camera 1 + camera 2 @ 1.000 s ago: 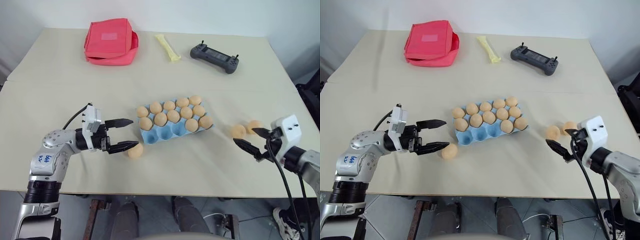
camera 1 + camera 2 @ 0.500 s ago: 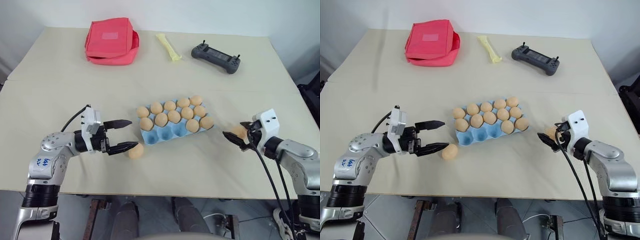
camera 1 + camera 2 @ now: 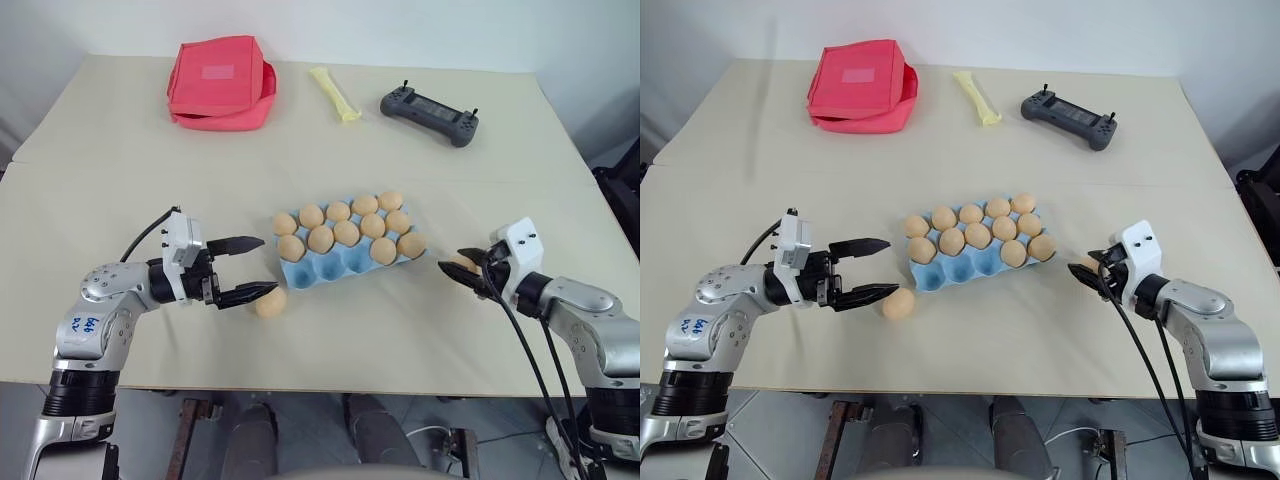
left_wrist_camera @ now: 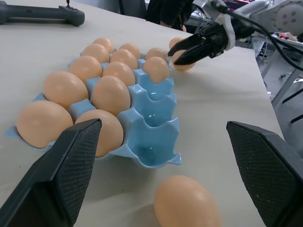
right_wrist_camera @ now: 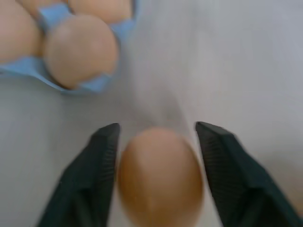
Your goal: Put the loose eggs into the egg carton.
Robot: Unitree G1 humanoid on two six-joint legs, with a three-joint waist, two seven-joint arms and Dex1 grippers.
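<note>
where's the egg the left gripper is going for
In the head views that loose egg lies on the table just off the egg carton's near-left corner, by the lower finger of the open left gripper.

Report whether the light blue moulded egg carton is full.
Not full. The light blue moulded egg carton holds twelve tan eggs; three cups in its near row are empty.

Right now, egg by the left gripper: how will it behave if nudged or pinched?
The loose egg lies on its side on the flat table, so a nudge likely rolls it. Its smooth, rounded shell may slip between the left gripper's narrow fingers. Probably light and fragile; pinch gently.
</note>
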